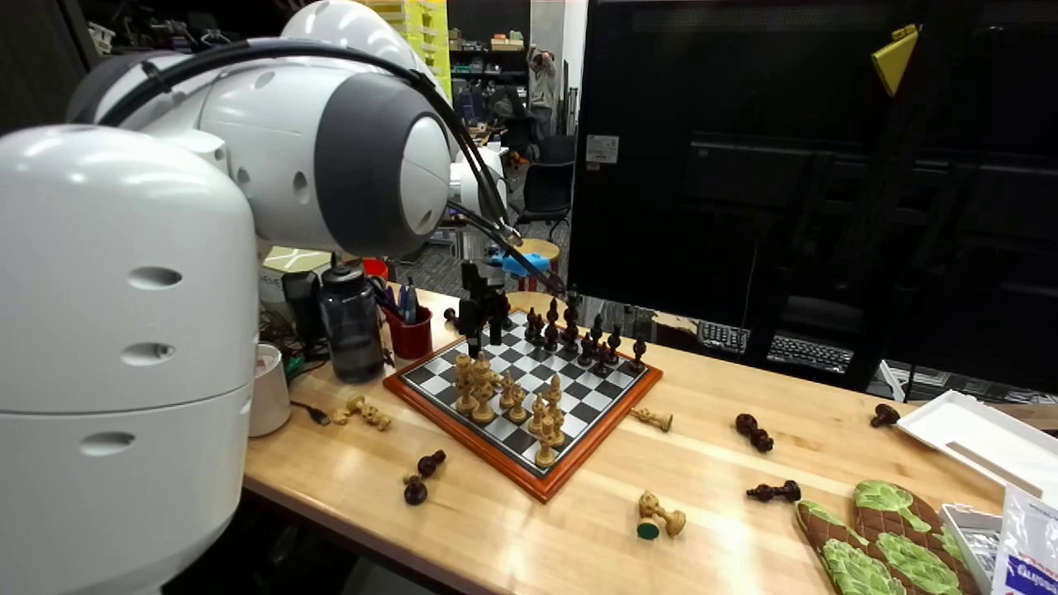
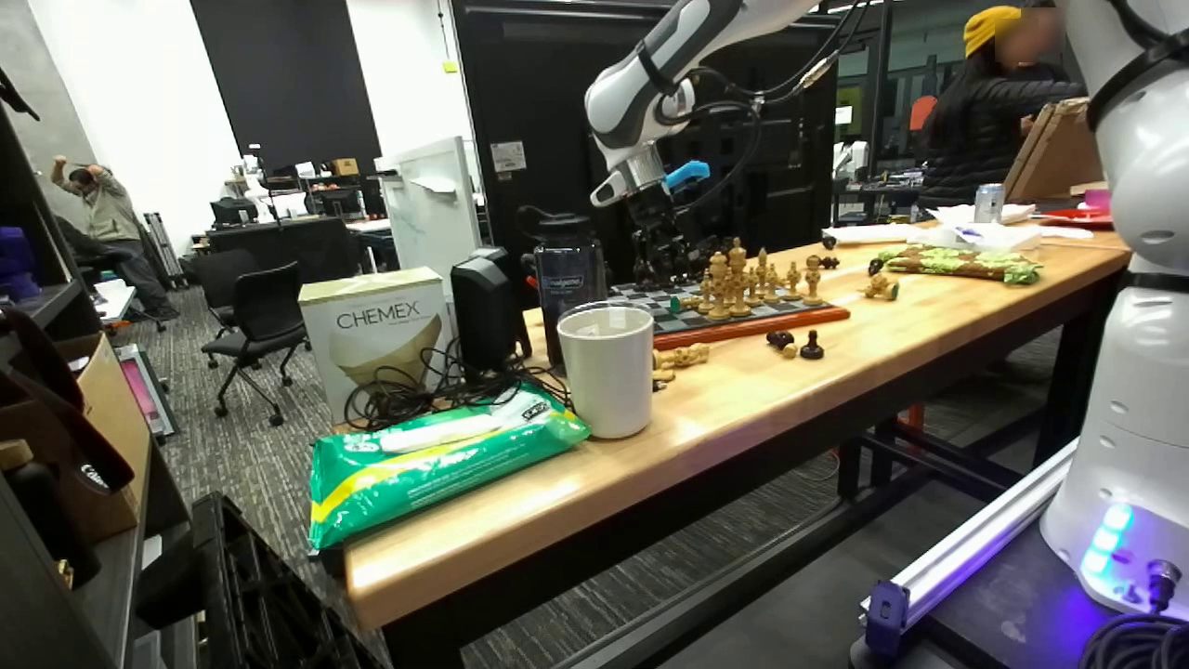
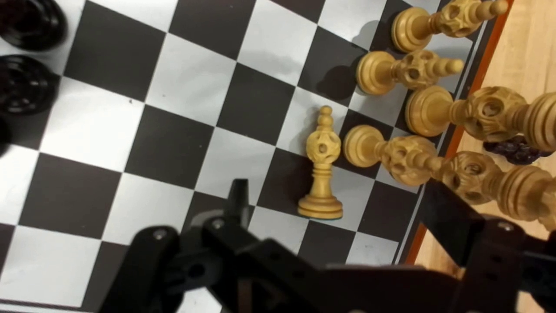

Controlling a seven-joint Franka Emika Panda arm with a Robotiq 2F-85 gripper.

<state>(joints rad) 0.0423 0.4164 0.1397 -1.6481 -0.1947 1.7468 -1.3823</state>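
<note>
As I observe it, the claw [image 3: 336,191] is set wide, its fingers [image 3: 239,195] well apart and gripping nothing. The fallen light piece [image 3: 322,174] lies on its side across several squares of the chessboard [image 3: 165,148], seen between the fingers in the wrist view.

Visibility: the claw's linkage is blurred and cropped at the lower margin of the wrist view. Dark pieces [image 3: 26,82] are cut off at the left; standing light pieces [image 3: 495,182] overlap at the right, the tallest running past the margin. In both exterior views the black claw is hard to separate from its dark surroundings, so I cannot tell its exact height above the chessboard. In an exterior view the mug [image 2: 608,372] masks part of the water bottle [image 2: 568,269].

Pose: the arm [image 2: 683,42] slopes down from the upper right in an exterior view, reaches across the surface [image 2: 743,386], and bends at the wrist; the claw points downward over the chessboard. A black cable [image 1: 281,49] runs along the upper link.
</note>
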